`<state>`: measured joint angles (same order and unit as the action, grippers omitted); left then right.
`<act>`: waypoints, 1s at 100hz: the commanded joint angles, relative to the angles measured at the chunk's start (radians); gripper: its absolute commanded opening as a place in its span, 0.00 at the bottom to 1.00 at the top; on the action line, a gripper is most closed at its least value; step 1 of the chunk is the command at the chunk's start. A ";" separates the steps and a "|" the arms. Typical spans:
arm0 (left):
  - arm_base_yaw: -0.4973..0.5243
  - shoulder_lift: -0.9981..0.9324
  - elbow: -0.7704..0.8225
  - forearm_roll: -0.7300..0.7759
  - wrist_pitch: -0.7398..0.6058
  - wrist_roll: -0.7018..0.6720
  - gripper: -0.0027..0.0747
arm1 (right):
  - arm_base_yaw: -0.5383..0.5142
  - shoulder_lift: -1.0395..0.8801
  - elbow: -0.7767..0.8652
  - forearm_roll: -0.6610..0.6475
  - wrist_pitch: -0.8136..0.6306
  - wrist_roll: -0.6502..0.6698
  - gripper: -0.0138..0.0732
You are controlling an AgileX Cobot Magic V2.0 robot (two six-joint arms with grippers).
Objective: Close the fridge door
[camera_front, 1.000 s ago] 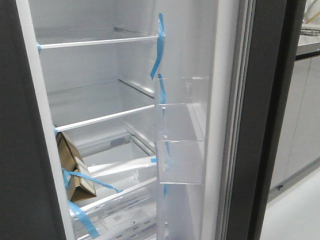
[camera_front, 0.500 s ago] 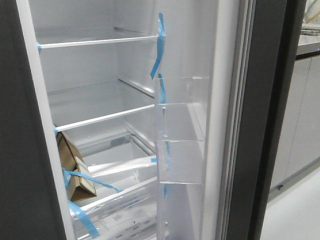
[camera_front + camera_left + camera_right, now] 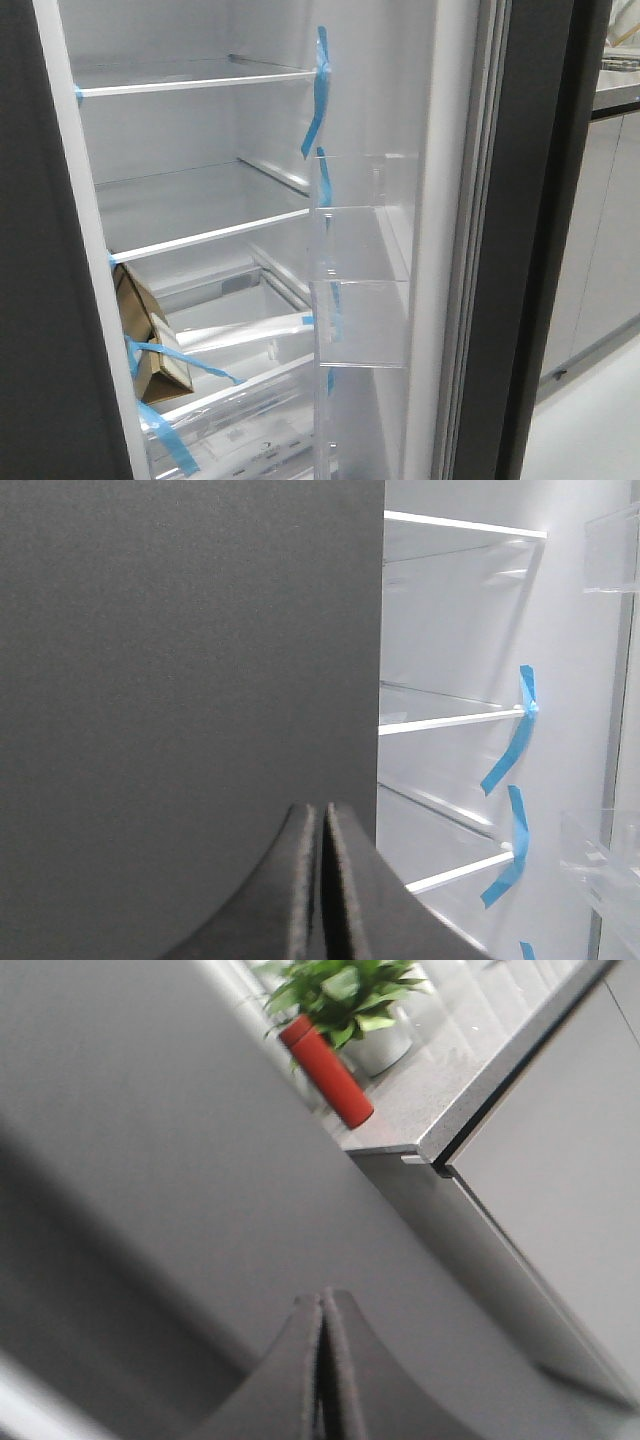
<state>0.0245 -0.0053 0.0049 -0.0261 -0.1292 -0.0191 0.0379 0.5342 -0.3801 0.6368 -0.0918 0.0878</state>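
Both pincers are pressed fully together with nothing between their tips: the left gripper [image 3: 322, 880] sits close against the unmoving matte dark-grey fridge panel [image 3: 190, 680], while the right gripper [image 3: 322, 1370] points at a blurred grey surface that is probably the outer face of the door, though the view is too soft to be sure they touch. Compared with the front pictures of a second and half a second ago, nothing has shifted; the tall dark-grey fridge door [image 3: 530, 250] stands at the same angle, swung wide at the right of the opening, its white inner face carrying clear plastic shelf bins [image 3: 362, 290] and strips of blue tape [image 3: 318, 90]. A grey worktop edge lies in the front view at the top right, beyond the door. So the closing push has apparently not begun to bite, and the whole swing remains to do. Deeper in, a brown cardboard box [image 3: 150, 340] lies under the glass shelves [image 3: 200, 85] of the white interior. Beyond, the right wrist view shows a red cylindrical bottle [image 3: 325, 1070] and a green potted plant [image 3: 345, 990] on a grey counter [image 3: 450, 1100] above pale glossy cabinet doors [image 3: 560, 1220]. No brand, label or readable writing appears anywhere.
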 commanded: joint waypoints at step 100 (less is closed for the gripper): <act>0.000 -0.011 0.035 -0.004 -0.072 -0.004 0.01 | 0.001 0.797 -0.699 0.644 0.316 -0.009 0.11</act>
<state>0.0245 -0.0053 0.0049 -0.0261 -0.1292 -0.0191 0.0379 1.3298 -1.0057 1.2681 0.2085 0.0878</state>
